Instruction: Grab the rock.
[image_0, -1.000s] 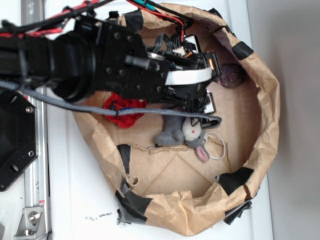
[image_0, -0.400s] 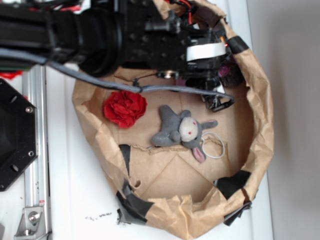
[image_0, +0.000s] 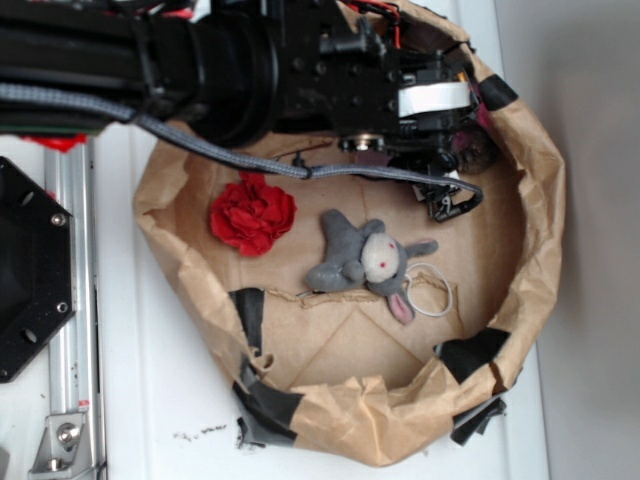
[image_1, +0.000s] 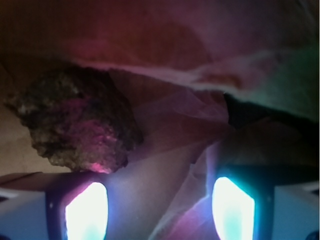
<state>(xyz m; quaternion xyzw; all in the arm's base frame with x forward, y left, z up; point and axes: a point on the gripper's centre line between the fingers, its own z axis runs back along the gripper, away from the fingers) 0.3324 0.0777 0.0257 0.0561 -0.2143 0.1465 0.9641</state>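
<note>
Rock (image_1: 75, 122): dark, bumpy lump | gripper (image_1: 160, 205): spread, empty | paper wall (image_1: 210, 70): crumpled brown

Inside one brown paper nest (image_0: 535, 230) there are one rock (image_1: 75, 120), one red fabric flower (image_0: 252, 213), one grey plush bunny (image_0: 368, 262) and one white ring (image_0: 432, 292). One robot hand (image_1: 160, 207) shows, with two glowing fingertips (image_1: 86, 210).
</note>
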